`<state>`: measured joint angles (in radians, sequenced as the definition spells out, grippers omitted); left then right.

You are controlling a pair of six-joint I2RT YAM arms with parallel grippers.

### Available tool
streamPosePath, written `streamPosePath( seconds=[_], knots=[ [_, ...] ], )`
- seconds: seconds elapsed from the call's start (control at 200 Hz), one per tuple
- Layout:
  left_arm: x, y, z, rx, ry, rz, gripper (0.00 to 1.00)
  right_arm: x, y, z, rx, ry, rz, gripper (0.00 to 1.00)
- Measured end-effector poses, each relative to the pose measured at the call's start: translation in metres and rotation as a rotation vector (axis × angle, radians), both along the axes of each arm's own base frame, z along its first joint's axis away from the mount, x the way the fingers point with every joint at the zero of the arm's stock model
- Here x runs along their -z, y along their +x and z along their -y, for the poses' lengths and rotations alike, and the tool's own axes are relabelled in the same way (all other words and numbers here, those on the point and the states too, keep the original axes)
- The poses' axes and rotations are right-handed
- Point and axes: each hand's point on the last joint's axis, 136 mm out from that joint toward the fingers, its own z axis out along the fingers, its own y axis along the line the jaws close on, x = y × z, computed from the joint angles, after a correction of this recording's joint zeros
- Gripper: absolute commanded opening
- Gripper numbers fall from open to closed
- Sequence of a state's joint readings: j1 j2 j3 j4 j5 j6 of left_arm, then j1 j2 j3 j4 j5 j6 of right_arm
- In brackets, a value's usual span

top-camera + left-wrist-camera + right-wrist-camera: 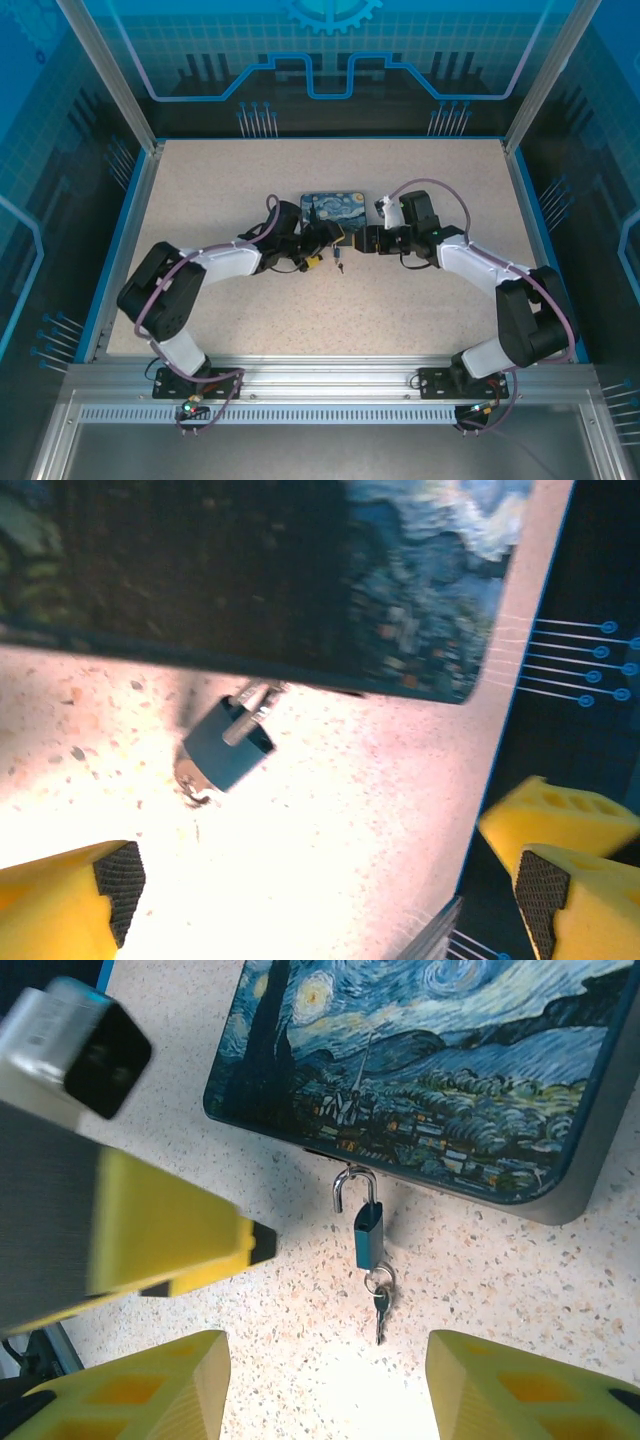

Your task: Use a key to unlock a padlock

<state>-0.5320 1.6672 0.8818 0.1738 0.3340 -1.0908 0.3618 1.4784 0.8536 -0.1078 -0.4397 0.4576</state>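
Teal-bodied padlock (pixel 367 1235) lies on the counter (pixel 500 1280) at the printed box's (pixel 450 1080) near edge, long axis far-to-near, key (pixel 380 1310) at its near end. We find it between left tool (pixel 320 900) and right tool (pixel 330 1390), the left wide, the right part open, both empty.

Top camera: high, behind the arm bases (pixel 185 378), tilted down and forward; far; takes in whole tabletop (pixel 400 300); left wrist camera: very close, angled down at the box (pixel 420 600) edge; right wrist camera: close, looking steeply down; all three share box edge and padlock (pixel 368 1235).
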Motion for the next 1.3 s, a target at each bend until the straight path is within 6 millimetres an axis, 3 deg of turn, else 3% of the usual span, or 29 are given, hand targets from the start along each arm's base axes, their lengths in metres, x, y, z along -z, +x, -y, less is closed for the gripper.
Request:
streamPosePath(
  seconds=[0.275,0.505,0.84,1.301],
  knots=[
    [-0.030,-0.005,-0.018,-0.016,0.075,0.093,0.99,0.024,-0.009,-0.015,0.034,-0.050,-0.038,0.54],
    [-0.025,-0.004,-0.041,-0.050,0.164,0.097,0.99,0.062,-0.024,-0.030,0.096,-0.092,-0.104,0.54],
    [-0.026,-0.001,-0.059,-0.074,0.211,0.107,0.99,0.092,-0.016,-0.045,0.188,-0.119,-0.114,0.54],
    [-0.030,0.005,-0.069,-0.093,0.202,0.115,0.99,0.092,0.007,-0.058,0.229,-0.102,-0.080,0.50]
  ],
)
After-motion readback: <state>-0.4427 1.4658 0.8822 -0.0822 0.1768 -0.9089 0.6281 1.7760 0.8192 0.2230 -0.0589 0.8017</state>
